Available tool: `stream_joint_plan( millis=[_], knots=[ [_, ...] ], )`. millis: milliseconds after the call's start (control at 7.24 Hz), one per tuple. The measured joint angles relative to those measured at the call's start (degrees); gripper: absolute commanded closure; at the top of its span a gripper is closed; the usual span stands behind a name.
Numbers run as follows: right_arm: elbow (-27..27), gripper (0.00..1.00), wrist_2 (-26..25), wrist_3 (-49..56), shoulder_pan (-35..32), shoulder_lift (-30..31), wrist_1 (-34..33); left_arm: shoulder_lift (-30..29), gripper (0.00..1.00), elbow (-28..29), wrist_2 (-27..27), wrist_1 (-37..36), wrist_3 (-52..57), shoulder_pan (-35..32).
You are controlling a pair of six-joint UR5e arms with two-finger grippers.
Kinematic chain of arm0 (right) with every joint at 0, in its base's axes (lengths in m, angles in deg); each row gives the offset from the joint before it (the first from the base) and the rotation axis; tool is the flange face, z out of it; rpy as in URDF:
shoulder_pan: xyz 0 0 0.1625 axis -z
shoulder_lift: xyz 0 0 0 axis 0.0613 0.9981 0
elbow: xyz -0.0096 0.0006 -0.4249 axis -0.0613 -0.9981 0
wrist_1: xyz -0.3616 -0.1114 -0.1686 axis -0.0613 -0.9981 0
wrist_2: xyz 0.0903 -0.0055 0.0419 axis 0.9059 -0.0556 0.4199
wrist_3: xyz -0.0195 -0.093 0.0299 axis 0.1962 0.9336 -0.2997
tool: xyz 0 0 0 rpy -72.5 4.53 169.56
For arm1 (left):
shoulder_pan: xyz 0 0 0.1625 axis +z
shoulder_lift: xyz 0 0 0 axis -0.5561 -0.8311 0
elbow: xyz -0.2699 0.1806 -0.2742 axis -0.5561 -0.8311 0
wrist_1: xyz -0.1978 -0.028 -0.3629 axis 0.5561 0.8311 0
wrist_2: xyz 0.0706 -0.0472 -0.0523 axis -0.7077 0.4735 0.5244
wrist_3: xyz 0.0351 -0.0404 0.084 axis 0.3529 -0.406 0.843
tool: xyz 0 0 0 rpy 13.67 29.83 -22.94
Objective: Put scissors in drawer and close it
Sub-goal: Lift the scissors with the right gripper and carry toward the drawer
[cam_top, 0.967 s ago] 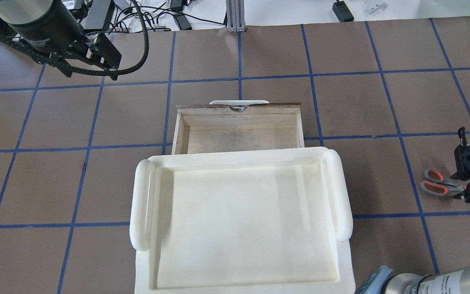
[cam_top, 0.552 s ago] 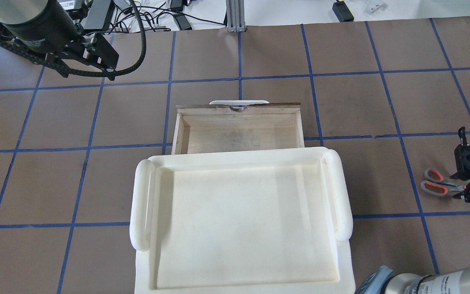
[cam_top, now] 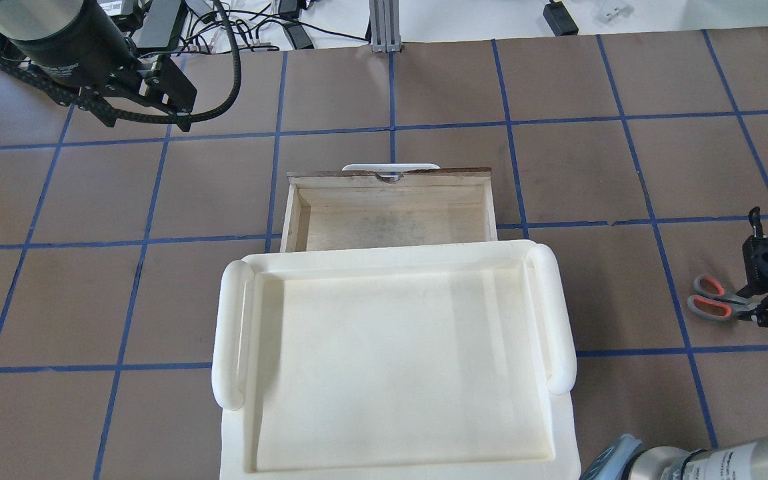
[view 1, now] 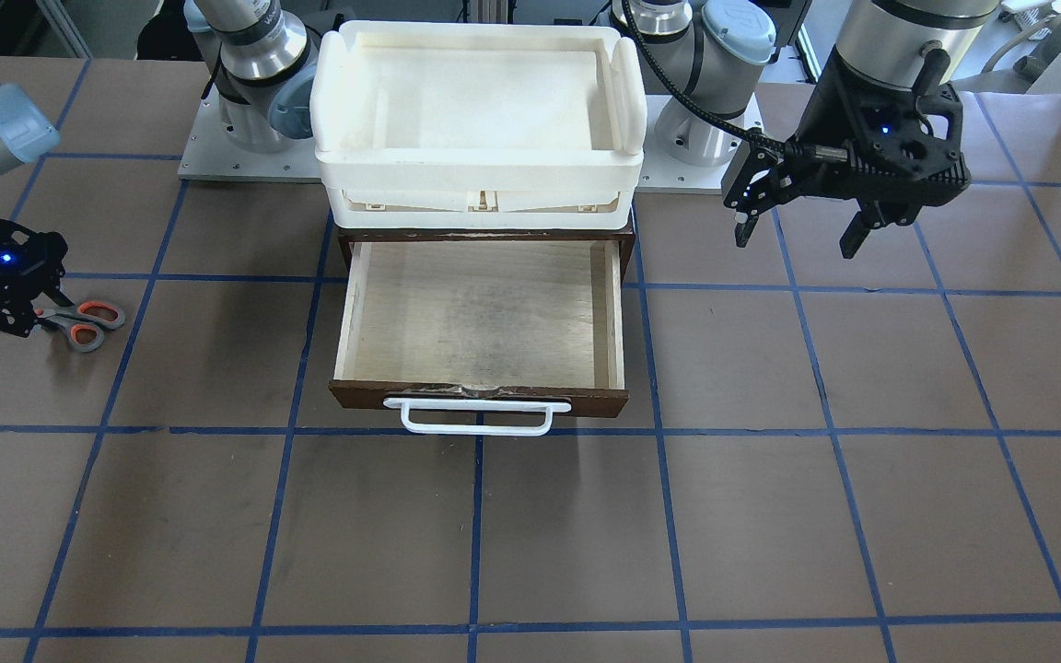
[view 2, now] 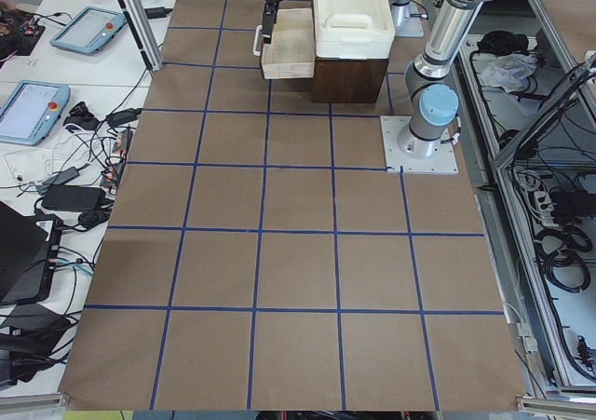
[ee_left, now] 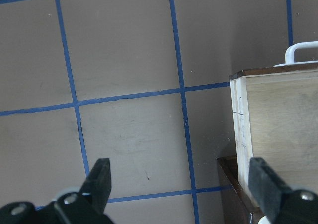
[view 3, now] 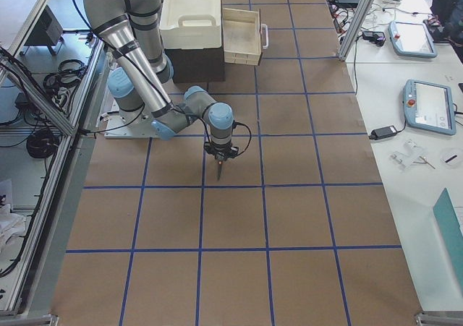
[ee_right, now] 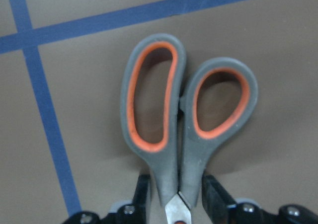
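Note:
The scissors (cam_top: 714,298) lie flat on the brown table at the far right, grey loop handles lined with orange pointing toward the drawer. My right gripper (cam_top: 767,301) sits low over their blades. In the right wrist view its two fingers sit on either side of the handle necks of the scissors (ee_right: 169,169), still closing; a bit of the metal blades shows between them. The drawer (view 1: 480,313) stands pulled out and holds nothing, its white bar handle (view 1: 475,416) facing away from me. My left gripper (view 1: 798,238) hangs open above the table beside the drawer (ee_left: 278,119).
A white plastic tray (cam_top: 231,327) rests on the dark brown cabinet (view 2: 349,75) that holds the drawer. Blue tape lines grid the table. Cables and tablets lie off the table's far edge (view 2: 65,113).
My right gripper's fingers have drawn in a little around the scissors. The left gripper stayed still. The scissors and drawer have not moved.

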Motion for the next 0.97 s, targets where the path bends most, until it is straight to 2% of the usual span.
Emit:
stream_joint_plan(
  millis=[414, 967],
  knots=[
    [-0.14, 0.74, 0.07, -0.05, -0.02, 0.01, 0.01, 0.63, 0.0, -0.07, -0.64, 0.34, 0.26, 0.53],
    [-2.11, 0.81, 0.18, -0.09, -0.41, 0.32, 0.05, 0.76, 0.0, -0.84, -0.85, 0.26, 0.41, 0.85]
  ],
)
